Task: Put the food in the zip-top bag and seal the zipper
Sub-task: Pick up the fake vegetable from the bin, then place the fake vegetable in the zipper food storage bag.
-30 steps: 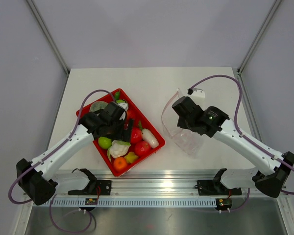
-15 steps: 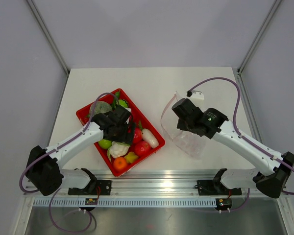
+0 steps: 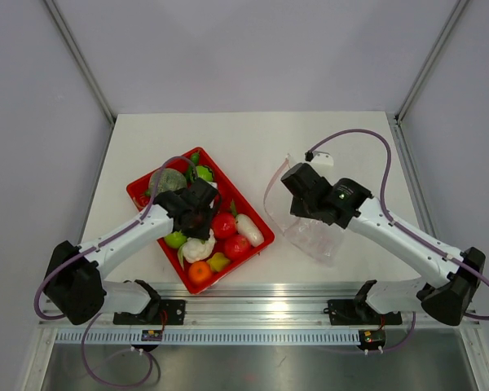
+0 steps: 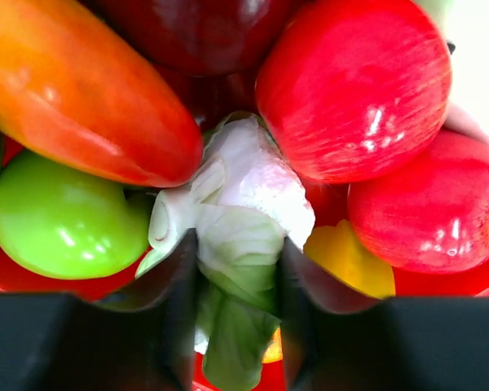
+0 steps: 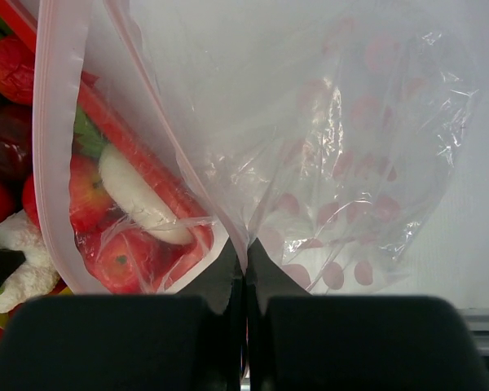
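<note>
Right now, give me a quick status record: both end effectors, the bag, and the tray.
left end effector: in the red tray, fingers touching both sides of the toy cauliflower
right end effector: shut on the zip-top bag's plastic
zip-top bag: right of the tray, no food seen inside
red tray: full of toy fruits and vegetables

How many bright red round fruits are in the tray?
2: one red fruit mid-tray by the left arm, another nearer the front rim. The arm may hide more.

White table [image 3: 253,134] bears a red tray [image 3: 240,194] and zip-top bag [image 3: 314,236].
</note>
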Controlling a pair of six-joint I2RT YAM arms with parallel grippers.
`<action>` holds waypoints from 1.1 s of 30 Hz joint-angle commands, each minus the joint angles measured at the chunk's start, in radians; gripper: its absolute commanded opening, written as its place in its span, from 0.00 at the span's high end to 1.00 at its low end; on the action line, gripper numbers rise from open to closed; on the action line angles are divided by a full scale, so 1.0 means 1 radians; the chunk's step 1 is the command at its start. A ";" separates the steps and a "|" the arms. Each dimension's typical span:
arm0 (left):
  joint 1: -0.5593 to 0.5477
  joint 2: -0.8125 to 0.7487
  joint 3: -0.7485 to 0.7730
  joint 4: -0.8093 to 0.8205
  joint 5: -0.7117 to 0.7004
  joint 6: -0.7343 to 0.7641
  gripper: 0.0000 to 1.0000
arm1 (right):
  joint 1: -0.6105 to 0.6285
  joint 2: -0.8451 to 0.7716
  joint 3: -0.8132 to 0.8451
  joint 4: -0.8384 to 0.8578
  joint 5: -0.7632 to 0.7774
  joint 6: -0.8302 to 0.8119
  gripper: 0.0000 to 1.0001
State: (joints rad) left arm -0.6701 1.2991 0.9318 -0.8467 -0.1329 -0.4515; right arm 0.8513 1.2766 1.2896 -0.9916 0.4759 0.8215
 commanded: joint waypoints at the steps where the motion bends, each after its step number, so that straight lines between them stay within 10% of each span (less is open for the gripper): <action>1: 0.000 -0.026 0.033 -0.009 -0.004 0.000 0.77 | 0.006 0.023 0.028 0.042 -0.011 -0.013 1.00; 6: 0.000 -0.063 0.174 -0.139 -0.023 0.034 0.96 | 0.006 0.041 0.037 0.042 -0.025 -0.018 1.00; 17: 0.000 -0.124 0.364 -0.278 -0.019 0.079 1.00 | 0.006 0.066 0.053 0.068 -0.052 -0.036 1.00; 33: 0.014 -0.224 0.357 0.383 0.256 -0.255 1.00 | 0.006 0.083 0.062 0.105 -0.148 -0.027 1.00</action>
State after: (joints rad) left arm -0.6594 1.0740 1.3182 -0.6842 0.0113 -0.5873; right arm 0.8513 1.3804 1.3231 -0.9138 0.3462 0.7818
